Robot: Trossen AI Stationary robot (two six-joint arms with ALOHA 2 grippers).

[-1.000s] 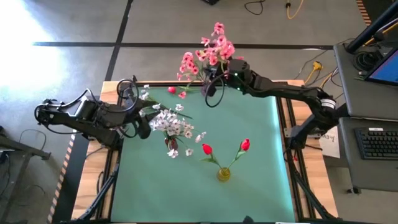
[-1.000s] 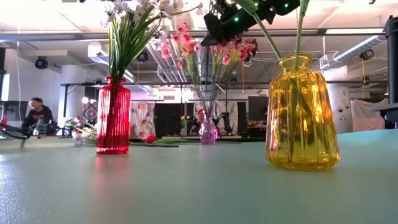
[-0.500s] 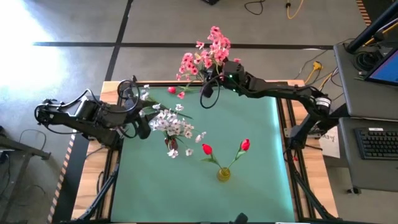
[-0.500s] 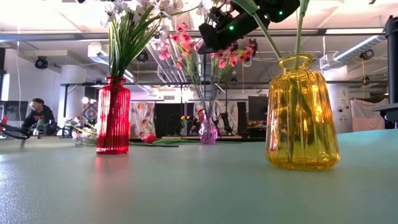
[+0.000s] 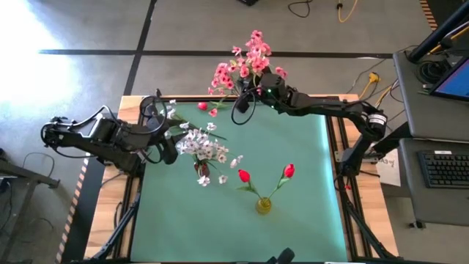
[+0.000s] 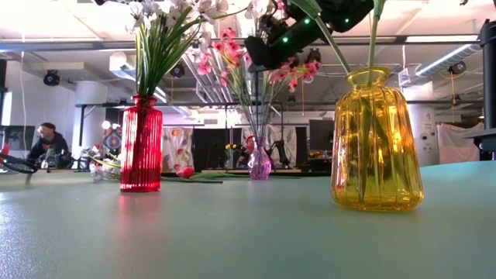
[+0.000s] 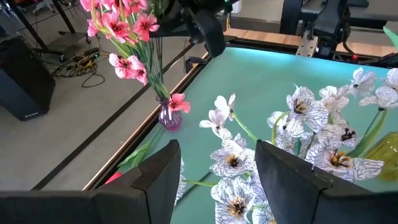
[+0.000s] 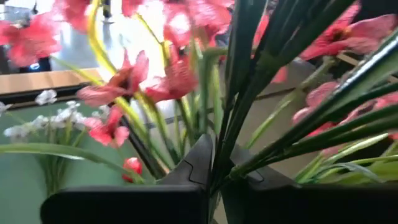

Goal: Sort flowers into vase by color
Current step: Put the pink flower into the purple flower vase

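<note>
Judging by your tabletop, white and red sprays are only partly sorted, your right end effector clenches pink stems above the purple vase, the left end effector waits released, and a red bud remains loose.

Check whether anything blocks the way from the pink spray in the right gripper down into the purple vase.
Only its own kind: the right gripper, shut on a pink spray, is above the purple vase, whose mouth already holds pink flowers. Those crowd the opening; nothing else visible intervenes.
</note>
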